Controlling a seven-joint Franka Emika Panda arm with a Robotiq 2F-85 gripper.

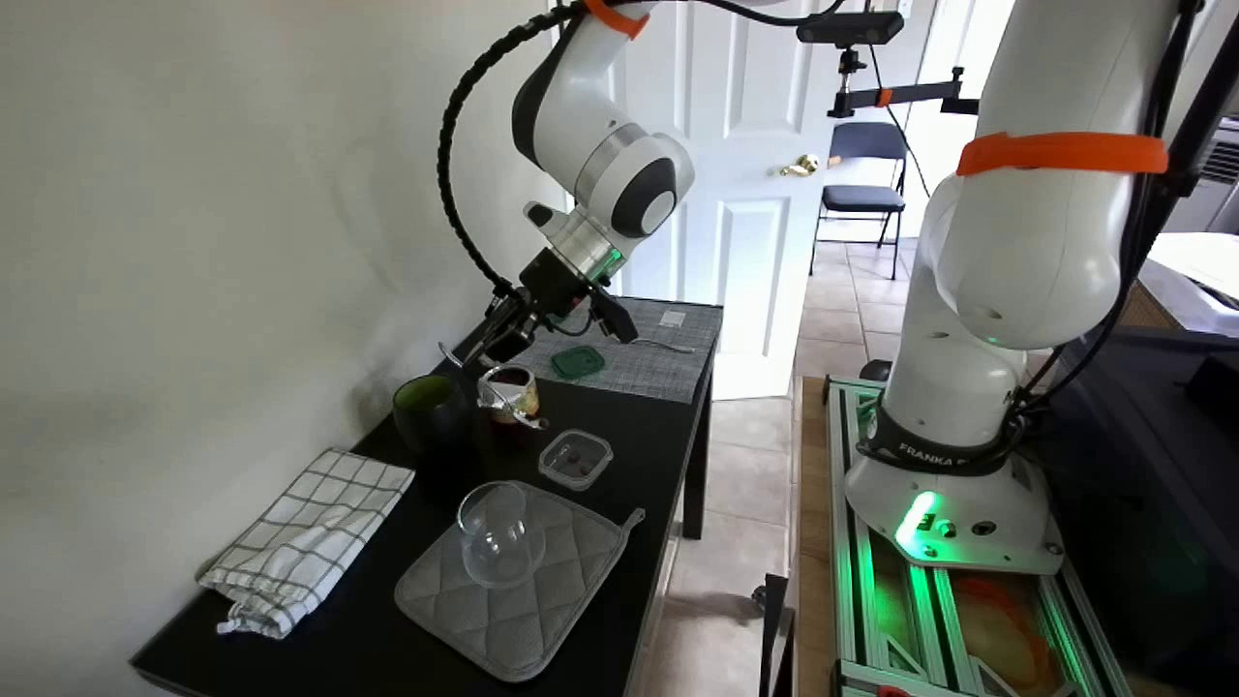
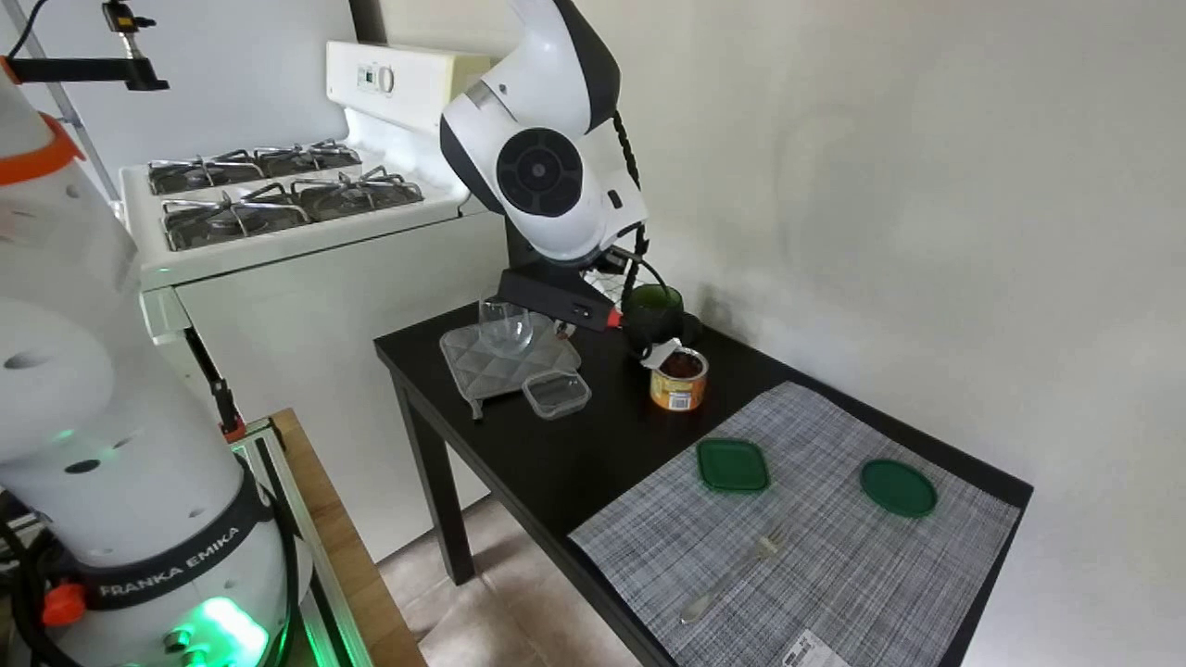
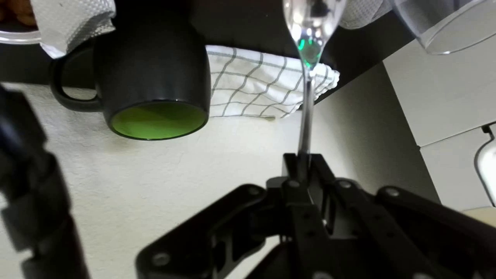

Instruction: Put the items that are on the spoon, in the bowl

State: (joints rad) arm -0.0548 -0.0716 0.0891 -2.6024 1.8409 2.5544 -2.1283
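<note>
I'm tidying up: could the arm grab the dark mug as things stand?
Probably not: the claw is shut on the spoon, which it would likely have to put down first. The dark mug itself seems within reach.

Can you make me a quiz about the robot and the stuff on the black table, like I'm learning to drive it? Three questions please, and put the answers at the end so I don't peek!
1. What is the end effector holding?

2. True or false: the black mug is green inside.

3. What is right under the clear glass?
A) the checked towel
B) the grey quilted pad
C) the woven placemat

Key:
1. A spoon.
2. True; the wrist view shows the green.
3. B.
</note>
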